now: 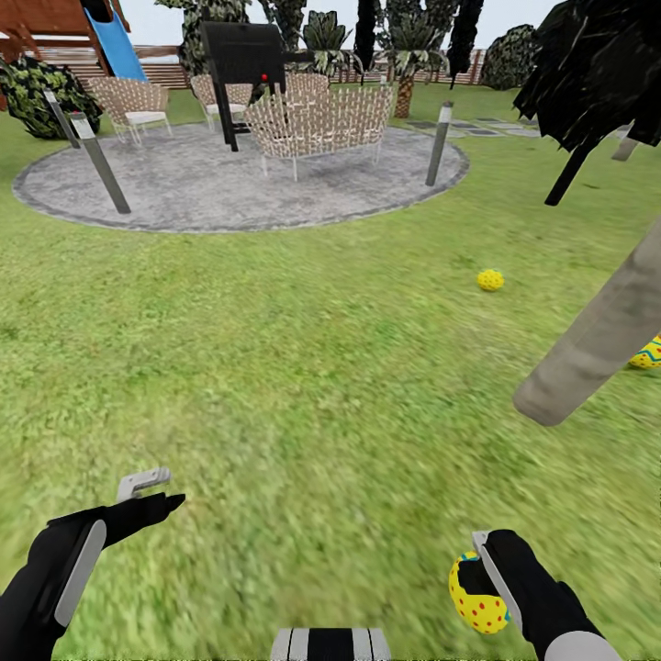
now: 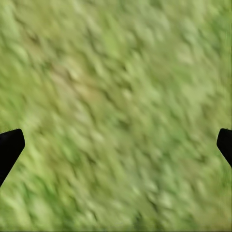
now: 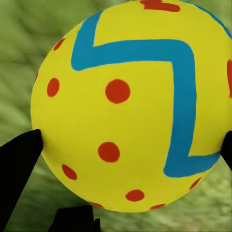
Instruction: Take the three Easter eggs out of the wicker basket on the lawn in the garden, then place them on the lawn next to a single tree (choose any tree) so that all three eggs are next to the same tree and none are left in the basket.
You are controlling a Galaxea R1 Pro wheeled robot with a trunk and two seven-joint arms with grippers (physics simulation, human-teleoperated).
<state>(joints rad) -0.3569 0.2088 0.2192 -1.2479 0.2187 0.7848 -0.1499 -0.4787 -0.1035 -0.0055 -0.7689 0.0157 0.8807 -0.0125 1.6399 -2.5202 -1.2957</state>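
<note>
Lawn (image 1: 303,367): tree (image 1: 597,340) trunk at right, two Easter eggs (image 1: 490,280) lying near it, one (image 1: 648,353) just beside the trunk, probably staged there. Right gripper (image 1: 479,588) pinches the third egg (image 3: 130,106), fingers against its sides, for carrying. Left gripper (image 1: 154,489) spread wide, holding nothing.

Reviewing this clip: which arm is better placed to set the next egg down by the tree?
Right. The right gripper already holds an egg, and the tree trunk stands on its side, with another egg beside it. The left gripper is open over the lawn.
</note>
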